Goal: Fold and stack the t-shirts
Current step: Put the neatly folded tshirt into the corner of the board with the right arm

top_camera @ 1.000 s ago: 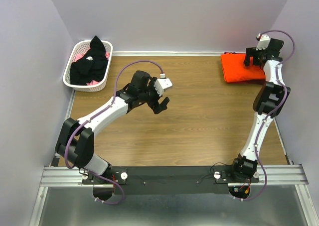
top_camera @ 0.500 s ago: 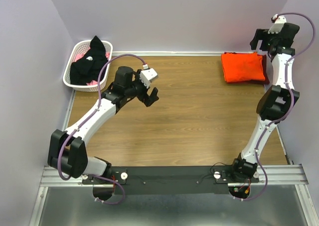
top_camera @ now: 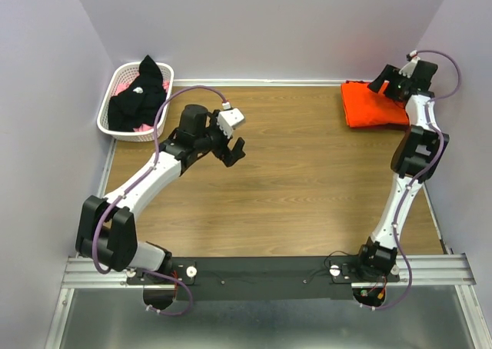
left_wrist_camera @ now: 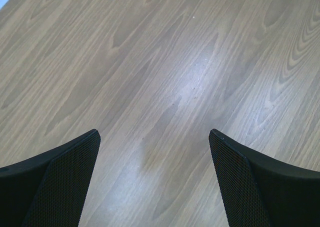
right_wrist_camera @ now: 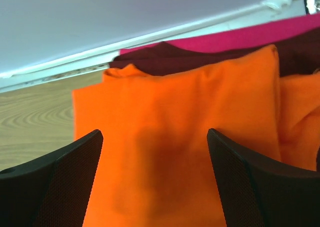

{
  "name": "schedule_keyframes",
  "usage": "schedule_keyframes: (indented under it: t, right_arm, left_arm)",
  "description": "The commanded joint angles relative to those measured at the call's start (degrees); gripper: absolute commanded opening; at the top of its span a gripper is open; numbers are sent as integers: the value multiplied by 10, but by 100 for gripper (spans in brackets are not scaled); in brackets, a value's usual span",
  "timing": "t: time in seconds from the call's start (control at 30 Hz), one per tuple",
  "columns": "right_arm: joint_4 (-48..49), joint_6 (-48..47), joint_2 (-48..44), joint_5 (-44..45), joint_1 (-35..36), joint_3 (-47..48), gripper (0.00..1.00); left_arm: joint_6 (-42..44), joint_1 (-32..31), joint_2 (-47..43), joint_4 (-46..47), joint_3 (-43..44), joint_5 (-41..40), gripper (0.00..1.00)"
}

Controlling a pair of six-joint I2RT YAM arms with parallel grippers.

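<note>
left claw (top_camera: 234, 154), jaws wide apart and empty, hangs over bare wooden table (top_camera: 307, 195) with room all round. right claw (right_wrist_camera: 155, 132), also apart, sits above the folded bright orange cloth t-shirt (right_wrist_camera: 190, 117) in the far right corner, close to the wall (top_camera: 470, 134). dark maroon t-shirt (right_wrist_camera: 165, 57) underneath shows only an edge. black t-shirt (top_camera: 138, 103) lies crumpled in the white slotted plastic basket (top_camera: 106, 120).

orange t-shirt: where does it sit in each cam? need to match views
Top external: the orange t-shirt lies folded at the far right corner of the table.
Left wrist: not in it.
Right wrist: it fills the centre, lying on the maroon t-shirt.
Shared landmark: the wood-grain table.
</note>
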Motion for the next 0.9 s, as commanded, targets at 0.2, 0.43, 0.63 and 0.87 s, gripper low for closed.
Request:
schedule_keyframes:
  t: [0.2, 0.43, 0.63, 0.87]
  right_arm:
    - [92, -15, 63, 72, -30, 5, 89]
    - [94, -21, 51, 79, -43, -5, 90]
    - [93, -30, -14, 46, -42, -18, 98]
    - [76, -22, -156, -27, -38, -118, 100]
  left_arm:
    - [7, 5, 47, -21, 34, 7, 98]
    - [25, 6, 58, -44, 71, -3, 98]
    - [14, 12, 35, -39, 61, 4, 98]
    - [-56, 53, -15, 12, 44, 7, 98]
